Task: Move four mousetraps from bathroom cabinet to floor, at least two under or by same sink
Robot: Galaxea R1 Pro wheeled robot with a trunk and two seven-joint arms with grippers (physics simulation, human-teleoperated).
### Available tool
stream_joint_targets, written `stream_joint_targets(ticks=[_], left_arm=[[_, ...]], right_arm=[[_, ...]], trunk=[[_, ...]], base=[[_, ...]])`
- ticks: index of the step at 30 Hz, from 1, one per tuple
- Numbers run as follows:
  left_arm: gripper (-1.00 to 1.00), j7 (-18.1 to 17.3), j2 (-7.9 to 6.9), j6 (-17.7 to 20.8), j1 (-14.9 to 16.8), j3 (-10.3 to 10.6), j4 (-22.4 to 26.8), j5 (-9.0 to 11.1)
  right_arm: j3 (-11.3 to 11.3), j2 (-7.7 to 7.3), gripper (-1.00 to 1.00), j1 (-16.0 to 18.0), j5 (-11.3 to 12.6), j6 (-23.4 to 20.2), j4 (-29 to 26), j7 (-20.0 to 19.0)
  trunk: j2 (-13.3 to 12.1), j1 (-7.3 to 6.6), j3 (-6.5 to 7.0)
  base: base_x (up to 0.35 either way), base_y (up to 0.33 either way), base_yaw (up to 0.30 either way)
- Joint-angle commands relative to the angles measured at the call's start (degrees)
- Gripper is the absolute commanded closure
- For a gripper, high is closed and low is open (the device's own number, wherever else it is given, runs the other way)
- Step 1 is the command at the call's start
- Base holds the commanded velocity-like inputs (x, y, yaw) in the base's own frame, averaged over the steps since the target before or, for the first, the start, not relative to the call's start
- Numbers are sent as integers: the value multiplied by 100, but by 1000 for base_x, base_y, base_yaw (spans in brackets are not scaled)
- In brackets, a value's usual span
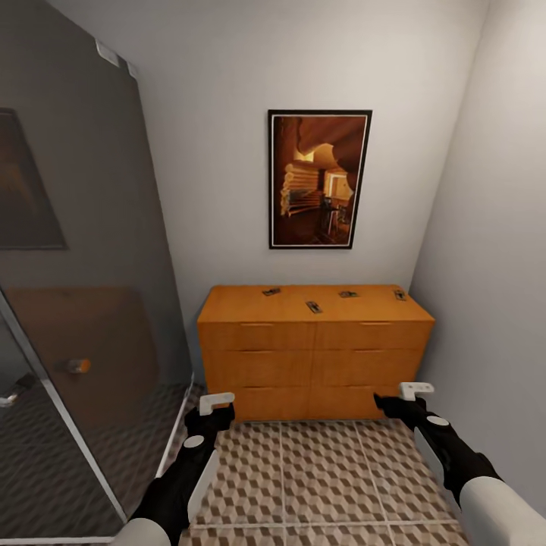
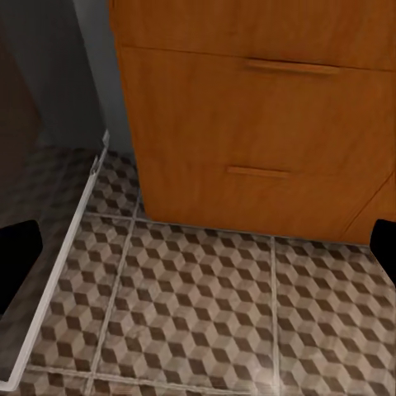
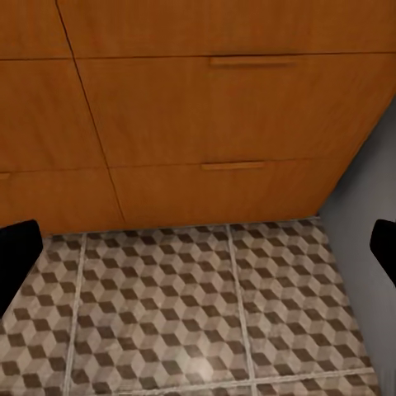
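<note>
- Ahead of me, a framed picture (image 1: 319, 179) in a black frame hangs on the white back wall (image 1: 220, 144), showing a warm orange-brown interior.
- To my left stands a grey glass shower panel (image 1: 83, 250), its white base rail (image 2: 62, 268) on the tiles.
- A plain wall (image 1: 493, 250) is on my right.

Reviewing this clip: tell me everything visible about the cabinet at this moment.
The cabinet is a low, wide orange-brown unit that looks like smooth wood, with a flat top and two columns of three drawer-like front panels carrying wooden bar handles, all shut. It stands on the patterned tile floor against the back wall, below a framed picture, beside the glass shower panel. Four mousetraps lie scattered on its top. Neither gripper touches it.
</note>
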State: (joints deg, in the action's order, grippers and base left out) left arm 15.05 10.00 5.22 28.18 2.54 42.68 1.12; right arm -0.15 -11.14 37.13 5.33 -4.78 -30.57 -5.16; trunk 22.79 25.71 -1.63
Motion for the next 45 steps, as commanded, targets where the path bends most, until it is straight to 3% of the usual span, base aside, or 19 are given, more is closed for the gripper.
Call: stream_joint_targets(ticks=[1, 22, 45], left_arm=[[-100, 35, 0, 33, 4, 13, 9, 11], [-100, 25, 0, 10, 4, 7, 5, 14], [-100, 17, 0, 32, 4, -1, 73, 62]], right_arm=[[0, -2, -100, 3, 54, -33, -10, -20], [20, -2, -100, -1, 47, -32, -10, -20], [1, -5, -100, 1, 46, -41, -17, -20]], trunk=[[13, 7, -14], [13, 7, -14], [13, 7, -14]], base=[[326, -23, 0], [318, -4, 0], [35, 0, 0]])
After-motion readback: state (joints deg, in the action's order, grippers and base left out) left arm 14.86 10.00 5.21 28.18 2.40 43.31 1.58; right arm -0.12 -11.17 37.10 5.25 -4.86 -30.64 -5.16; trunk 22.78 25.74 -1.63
